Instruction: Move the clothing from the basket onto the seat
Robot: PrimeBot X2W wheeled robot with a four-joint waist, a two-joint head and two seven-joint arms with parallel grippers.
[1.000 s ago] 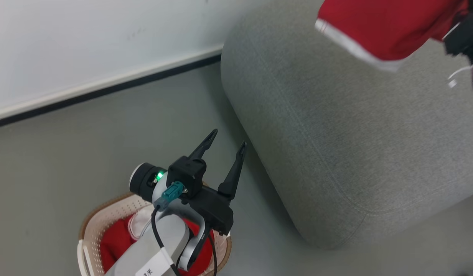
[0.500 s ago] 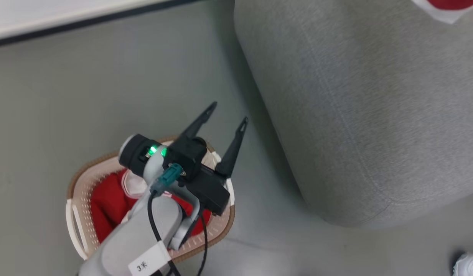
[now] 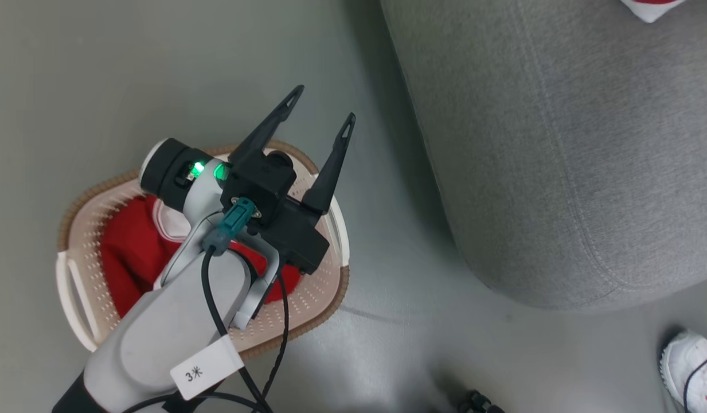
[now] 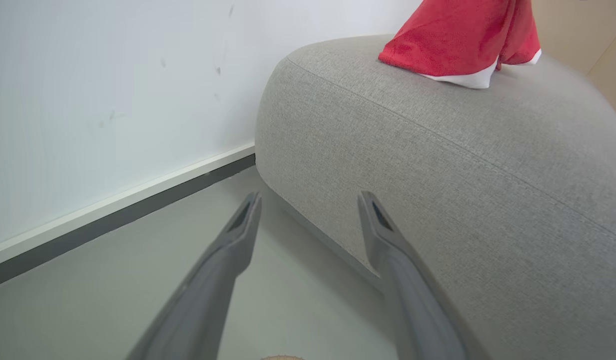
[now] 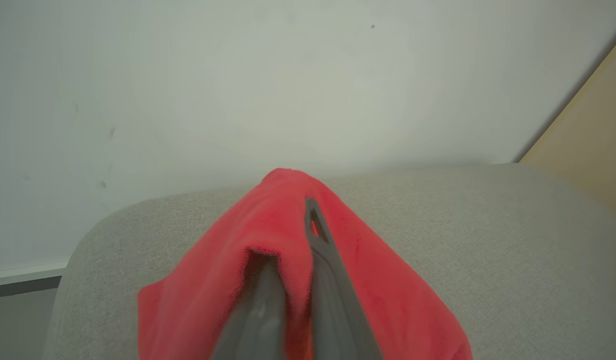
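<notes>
While the right gripper [image 5: 288, 235] pinches a red garment [image 5: 377, 290] over the seat [image 5: 512, 225], the left gripper [image 3: 324, 103] hangs wide open above the basket [image 3: 330, 298] of remaining clothing [image 3: 129, 252], so next, I'd say, comes letting go.

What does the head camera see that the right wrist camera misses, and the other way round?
Head view: the basket holding red clothing, the open left claw above it, and a person's shoe. Right wrist view: the right claw shut on a red garment, with the wall behind. Both: the grey sofa, and at least an edge of that garment over it.
</notes>
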